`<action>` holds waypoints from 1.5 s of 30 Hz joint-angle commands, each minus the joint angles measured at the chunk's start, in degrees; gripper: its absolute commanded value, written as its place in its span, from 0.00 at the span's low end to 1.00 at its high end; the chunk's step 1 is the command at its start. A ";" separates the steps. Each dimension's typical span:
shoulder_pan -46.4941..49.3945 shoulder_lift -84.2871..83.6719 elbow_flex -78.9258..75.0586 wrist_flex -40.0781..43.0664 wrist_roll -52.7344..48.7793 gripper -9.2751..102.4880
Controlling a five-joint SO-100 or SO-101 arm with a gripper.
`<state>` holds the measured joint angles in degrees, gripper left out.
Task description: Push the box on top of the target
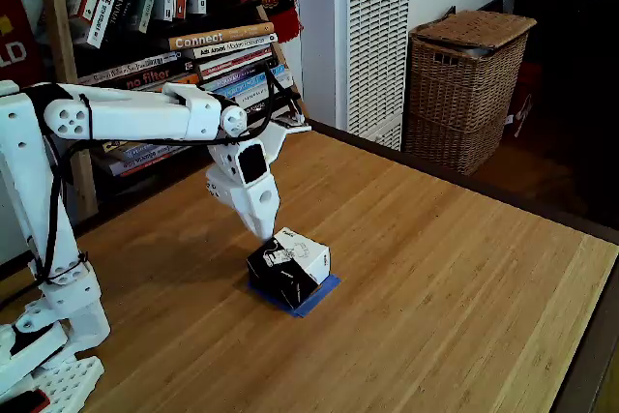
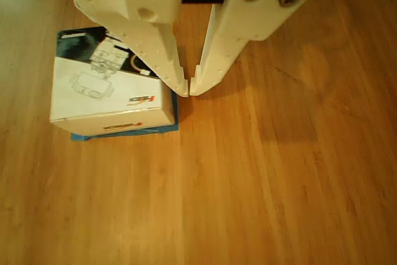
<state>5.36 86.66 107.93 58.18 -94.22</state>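
Observation:
The box (image 1: 289, 266), black-sided with a white printed top, sits on the blue tape target (image 1: 317, 295) near the middle of the wooden table. Blue edges peek out under it on the near and right sides in the fixed view. In the other view the box (image 2: 105, 94) covers most of the target (image 2: 124, 133), with thin blue strips showing along its lower and right edges. My white gripper (image 2: 188, 88) is shut, its fingertips touching each other, right beside the box's upper right corner. In the fixed view the gripper (image 1: 267, 231) points down at the box's back left side.
A wicker basket (image 1: 467, 89) stands on the floor beyond the table's far edge. A bookshelf (image 1: 184, 26) and a white radiator-like unit (image 1: 372, 36) are behind the arm. The table (image 1: 455, 307) stretches bare wood to the right and front.

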 commanded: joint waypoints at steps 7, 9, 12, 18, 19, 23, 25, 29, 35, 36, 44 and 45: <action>0.79 2.02 -0.35 -1.05 -0.79 0.08; 0.79 1.93 -0.35 -1.05 -0.79 0.08; 0.62 2.02 -0.35 -0.88 -0.53 0.08; -0.26 2.46 -0.35 -0.70 0.79 0.08; -0.44 2.81 -0.35 -0.53 1.14 0.08; -1.23 5.10 -0.62 -0.44 4.92 0.08; -1.49 6.42 -0.79 -0.97 8.00 0.08; -1.76 8.96 -1.58 -1.93 14.15 0.08; -0.53 13.80 -2.72 -1.32 18.37 0.08; -0.26 14.59 -2.72 -0.79 18.98 0.08; 2.20 27.16 -0.44 4.22 21.01 0.08; 2.37 29.27 -0.18 4.13 21.01 0.08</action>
<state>6.68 108.90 107.84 61.88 -73.56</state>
